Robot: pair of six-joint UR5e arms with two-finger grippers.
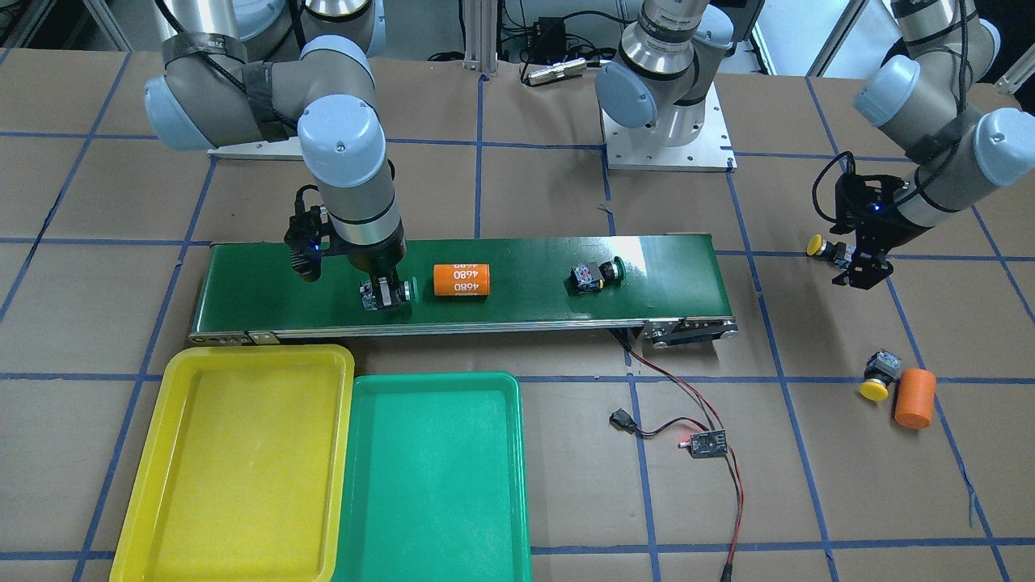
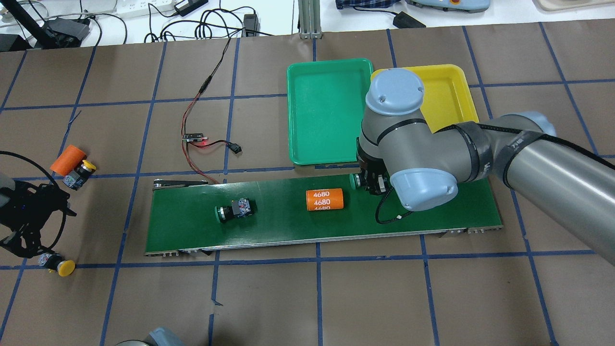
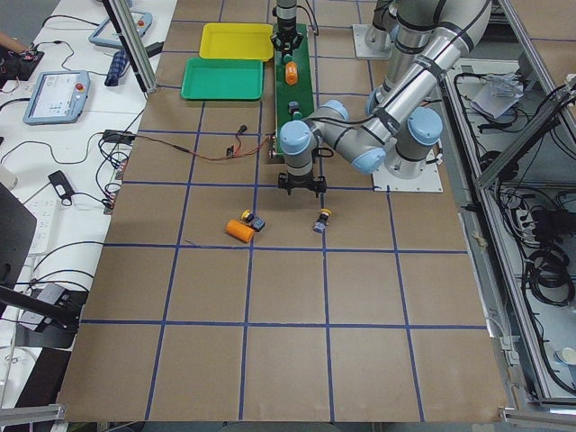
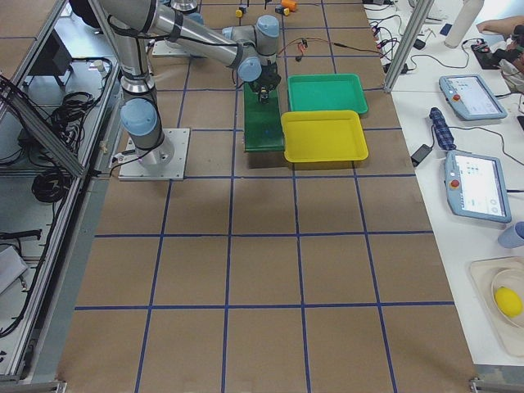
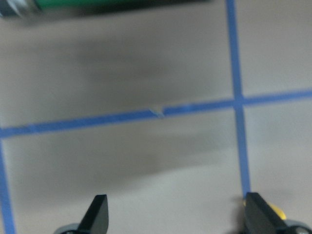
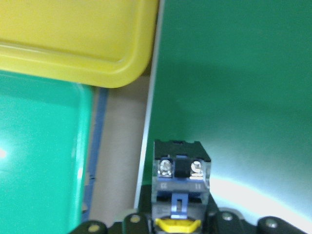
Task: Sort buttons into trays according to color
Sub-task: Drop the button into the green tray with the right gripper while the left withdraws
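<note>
My right gripper (image 1: pixel 384 295) is shut on a green-capped button (image 2: pixel 354 181) low over the conveyor belt's tray-side edge; its grey body shows in the right wrist view (image 6: pixel 181 170). A second green button (image 1: pixel 594 275) lies on the belt. My left gripper (image 1: pixel 861 271) is open over the table, off the belt's end. A yellow-capped button (image 1: pixel 823 246) lies just beside it, and its cap shows by one fingertip in the left wrist view (image 5: pixel 278 212). Another yellow button (image 1: pixel 879 378) lies further off. The yellow tray (image 1: pixel 242 469) and the green tray (image 1: pixel 437 477) stand side by side, both empty.
An orange cylinder printed 4680 (image 1: pixel 462 280) lies on the dark-green conveyor belt (image 1: pixel 517 307) between the two green buttons. A plain orange cylinder (image 1: pixel 915 398) touches the far yellow button. A small circuit board with red and black wires (image 1: pixel 703 443) lies beside the green tray.
</note>
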